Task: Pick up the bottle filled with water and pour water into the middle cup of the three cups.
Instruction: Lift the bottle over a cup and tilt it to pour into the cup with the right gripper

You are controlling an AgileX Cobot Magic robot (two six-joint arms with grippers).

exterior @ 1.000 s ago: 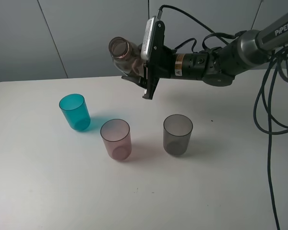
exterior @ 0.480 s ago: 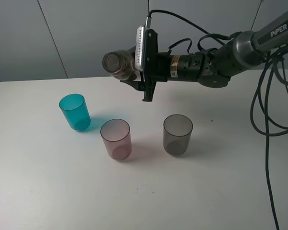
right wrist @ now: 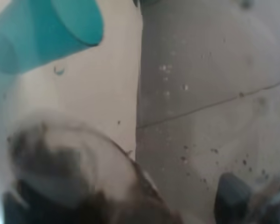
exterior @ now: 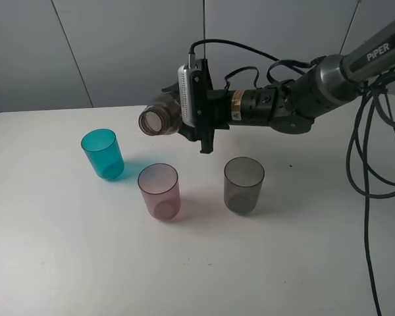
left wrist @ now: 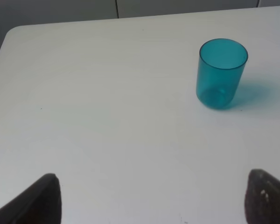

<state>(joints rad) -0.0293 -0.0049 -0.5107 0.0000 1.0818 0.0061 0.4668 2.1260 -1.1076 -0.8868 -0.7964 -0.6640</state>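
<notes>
My right gripper (exterior: 189, 121) is clamped on the bottle (exterior: 159, 120), one finger above its body and one below. The bottle lies tipped about level in the air, its open mouth facing left and towards the high camera. I cannot tell how much water is in it. The mouth hangs above the table (exterior: 46, 250), behind the pink cup (exterior: 159, 191) and a little to its left, well clear of the rim. From the right wrist camera I get only a blur of smoky plastic close to the lens, with the teal cup (exterior: 103, 154) showing beyond it.

The three cups stand upright and apart in a loose row: teal on the left and furthest back, pink in the middle and nearest the front edge, the grey cup (exterior: 243, 185) on the right. The right arm (exterior: 296, 102) reaches in level from the right, above the grey cup.

My left gripper (left wrist: 156, 201) has its jaws wide apart and holds nothing. It looks over bare table towards the teal cup, well away from it.
</notes>
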